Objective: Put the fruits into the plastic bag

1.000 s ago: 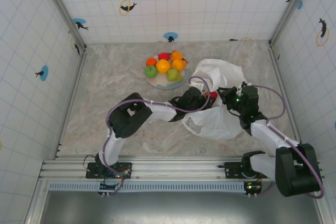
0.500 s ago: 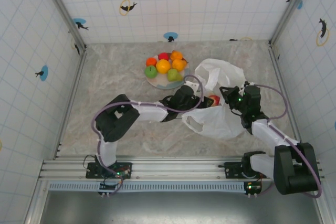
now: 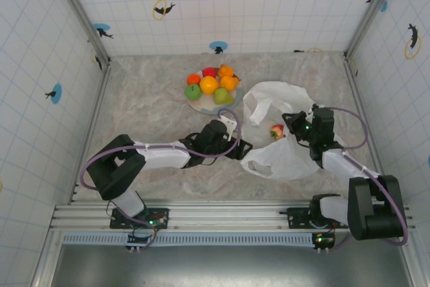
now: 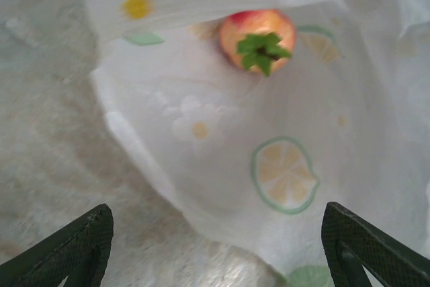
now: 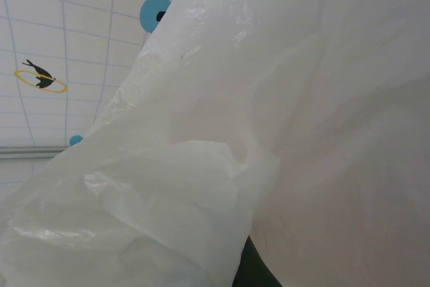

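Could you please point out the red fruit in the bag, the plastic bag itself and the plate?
red fruit point(image 4: 257, 37): left wrist view, its middle, at the leaves.
plastic bag point(image 3: 289, 159): top view, its lower body.
plate point(image 3: 200, 107): top view, its bare near rim.

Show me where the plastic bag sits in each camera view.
Top external: plastic bag, right of centre.
Left wrist: plastic bag spans the top and right.
Right wrist: plastic bag, close up, centre and right.
Shared landmark: red fruit in the bag's mouth, top and left-wrist views.
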Controlling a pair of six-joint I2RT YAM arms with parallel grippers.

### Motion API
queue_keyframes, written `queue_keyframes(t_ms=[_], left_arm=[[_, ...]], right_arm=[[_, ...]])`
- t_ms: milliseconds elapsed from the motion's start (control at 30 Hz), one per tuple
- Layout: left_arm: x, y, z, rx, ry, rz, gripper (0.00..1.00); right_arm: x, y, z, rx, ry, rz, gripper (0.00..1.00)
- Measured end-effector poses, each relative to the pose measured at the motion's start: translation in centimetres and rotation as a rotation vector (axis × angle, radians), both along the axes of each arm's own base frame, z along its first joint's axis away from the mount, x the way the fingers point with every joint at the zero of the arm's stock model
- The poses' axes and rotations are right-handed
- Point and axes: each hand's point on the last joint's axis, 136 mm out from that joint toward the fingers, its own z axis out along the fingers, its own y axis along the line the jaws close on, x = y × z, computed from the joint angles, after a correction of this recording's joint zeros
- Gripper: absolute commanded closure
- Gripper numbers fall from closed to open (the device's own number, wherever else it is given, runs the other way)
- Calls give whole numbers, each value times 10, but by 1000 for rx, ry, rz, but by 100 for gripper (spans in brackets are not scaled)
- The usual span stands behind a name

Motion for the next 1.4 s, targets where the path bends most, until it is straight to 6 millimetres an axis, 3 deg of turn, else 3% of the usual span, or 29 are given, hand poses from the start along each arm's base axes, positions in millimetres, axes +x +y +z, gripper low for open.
queue_keyframes(t_ms=[167, 333, 467, 667, 767, 900, 1100, 1167, 1267, 1400], left_arm=[[4, -1, -18, 16, 36, 33, 23], [10, -11, -46, 46, 93, 45, 42], [17, -26, -46, 16, 101, 36, 59], [23, -44, -38, -35, 99, 16, 95], [21, -46, -36, -42, 102, -4, 100], [12, -50, -8, -95, 107, -54, 100], [-10, -62, 95, -327, 87, -178, 100], [-15, -63, 119, -379, 79, -205, 100], [-20, -61, 132, -403, 77, -221, 100], [-13, -56, 124, -383, 93, -192, 100]], right_arm=[[1, 1, 0, 1, 2, 2, 100], [2, 1, 0, 1, 2, 2, 100], [1, 0, 0, 1, 2, 2, 100], [2, -2, 0, -4, -1, -1, 100], [5, -9, 0, -43, -10, -1, 100], [15, -19, 15, -180, -42, 45, 98], [29, -31, 56, -465, -112, 135, 98], [28, -36, 63, -541, -114, 151, 98], [25, -43, 66, -625, -96, 174, 99], [19, -48, 62, -683, -72, 200, 100]])
